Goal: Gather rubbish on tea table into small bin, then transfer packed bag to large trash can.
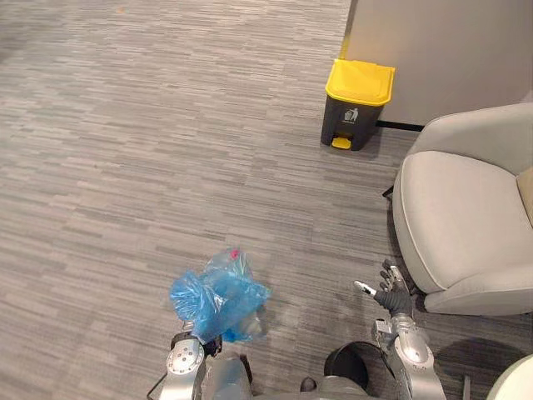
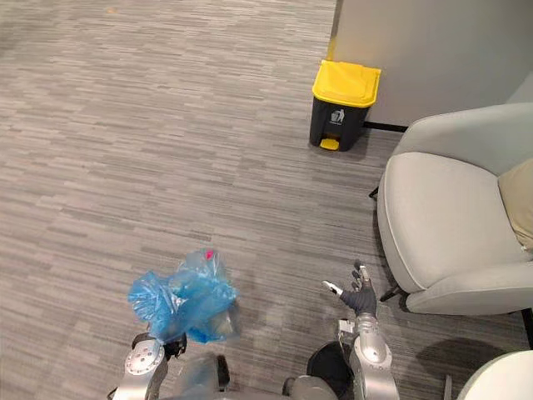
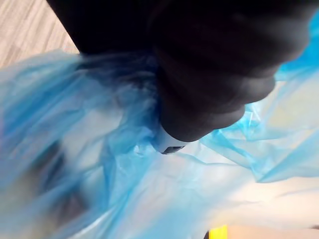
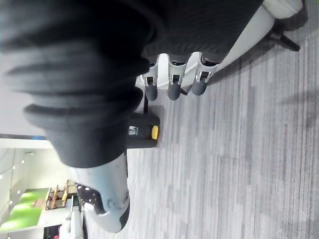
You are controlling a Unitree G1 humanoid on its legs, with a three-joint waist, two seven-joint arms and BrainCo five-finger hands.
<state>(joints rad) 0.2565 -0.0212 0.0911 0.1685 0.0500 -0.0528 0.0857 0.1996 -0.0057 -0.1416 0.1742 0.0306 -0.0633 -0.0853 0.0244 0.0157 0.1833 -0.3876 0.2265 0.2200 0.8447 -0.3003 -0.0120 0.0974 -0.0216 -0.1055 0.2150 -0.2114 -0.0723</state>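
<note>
A small white pictogram label marked the front of the dark grey pedal bin with a yellow lid; any print on it was too small to read. The bin stood on the grey striped carpet floor, against the plain grey wall and near a light grey upholstered armchair. The crumpled blue see-through plastic bag was bunched at the left hand, well apart from the bin. That hand's fingers were buried in plastic, closed in a grip on the bag. The right hand hovered beside the armchair's front, fingers straight and spread, holding nothing.
</note>
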